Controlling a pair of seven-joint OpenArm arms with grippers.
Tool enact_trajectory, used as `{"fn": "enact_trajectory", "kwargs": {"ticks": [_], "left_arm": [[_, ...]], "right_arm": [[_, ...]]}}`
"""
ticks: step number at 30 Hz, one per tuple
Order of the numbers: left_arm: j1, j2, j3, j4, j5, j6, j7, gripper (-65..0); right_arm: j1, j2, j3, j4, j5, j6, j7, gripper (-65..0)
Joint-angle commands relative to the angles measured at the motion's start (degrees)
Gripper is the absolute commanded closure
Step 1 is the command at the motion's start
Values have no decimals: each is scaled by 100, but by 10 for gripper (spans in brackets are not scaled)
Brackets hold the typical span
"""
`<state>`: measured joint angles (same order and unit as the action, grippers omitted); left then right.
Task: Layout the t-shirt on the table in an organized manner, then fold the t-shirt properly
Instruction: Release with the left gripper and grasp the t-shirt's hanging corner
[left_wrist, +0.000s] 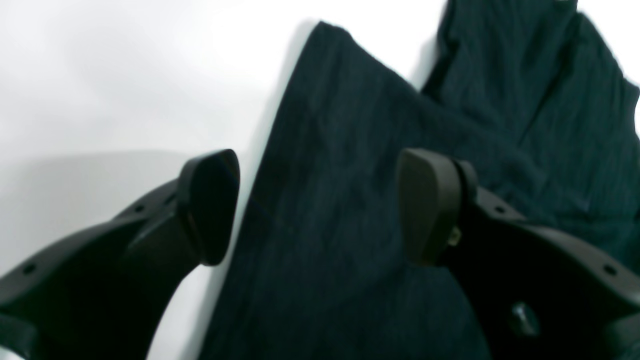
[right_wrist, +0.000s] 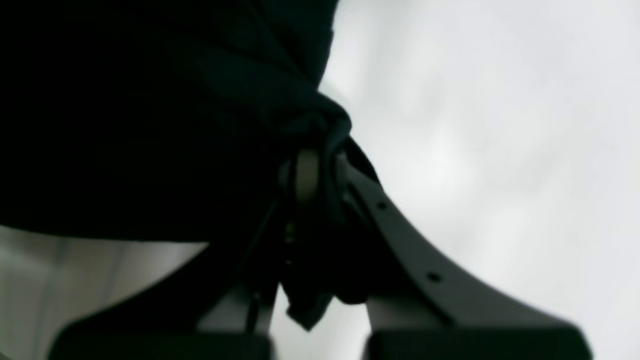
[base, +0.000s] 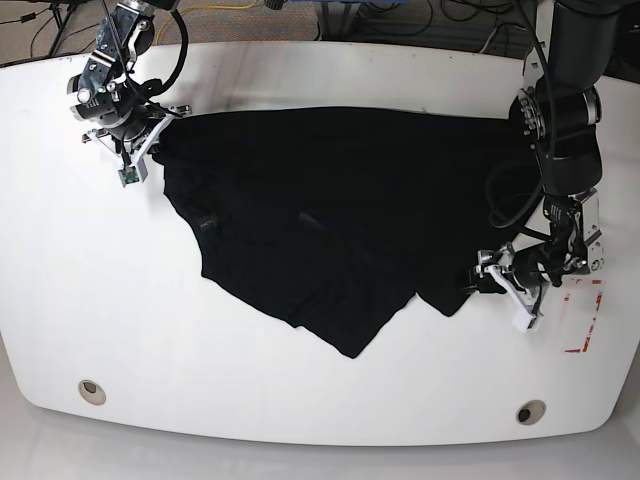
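- Broadly, the t-shirt (base: 330, 220) lay spread plain black side up across the middle of the white worktop (base: 300, 400), its upper edge running nearly straight from one arm to the other and its lower edge sagging to an uneven point toward the near side.
- At the shirt's corner on the base view's left, the right tool (base: 135, 150) was pressed together on a bunched fold of the black cloth; the right wrist view showed the fabric gathered into a knot-like wad between the closed fingers (right_wrist: 306, 175).
- That right arm reached in from the far left corner, wrist bent down toward the worktop.
- At the opposite side, the left tool (base: 497, 280) sat low by the shirt's lower right edge, jaws spread wide and holding nothing.
- From the left wrist view, one finger (left_wrist: 210, 205) hung over bare worktop and the other over the cloth, with the shirt's edge running between them.
- The left arm came down from the far right, forearm roughly vertical in the base view, wrist turned inward toward the shirt.
- A red-and-white tape rectangle (base: 585, 315) lay just beside that wrist.
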<state>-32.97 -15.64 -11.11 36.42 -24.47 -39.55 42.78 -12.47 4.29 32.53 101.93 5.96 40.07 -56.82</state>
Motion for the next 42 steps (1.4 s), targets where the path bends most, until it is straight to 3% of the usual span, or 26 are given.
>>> {"fn": "enact_trajectory", "kwargs": {"ticks": [1, 6, 12, 14, 19, 20, 30, 42], "left_arm": [[-215, -41, 166, -192, -89, -45, -195, -465], [-277, 12, 404, -500, -125, -45, -274, -438], [-277, 250, 606, -508, -98, -45, -283, -311], [-277, 294, 632, -508, -98, -45, -292, -251], [-294, 381, 650, -508, -98, -45, -362, -18], [-294, 390, 650, -508, -98, -45, -397, 0], [-285, 381, 597, -60, -133, -45, -283, 0], [198, 276, -519, 2182, -133, -45, 1159, 0]], "right_arm": [[38, 50, 13, 106, 24, -7, 69, -8], [38, 50, 13, 106, 24, -7, 69, -8], [38, 50, 13, 106, 24, -7, 69, -8], [38, 50, 13, 106, 24, -7, 69, -8], [38, 50, 21, 106, 24, -7, 69, -8], [38, 50, 21, 106, 24, -7, 69, -8], [38, 50, 13, 106, 24, -7, 69, -8], [38, 50, 13, 756, 24, -7, 42, -8]]}}
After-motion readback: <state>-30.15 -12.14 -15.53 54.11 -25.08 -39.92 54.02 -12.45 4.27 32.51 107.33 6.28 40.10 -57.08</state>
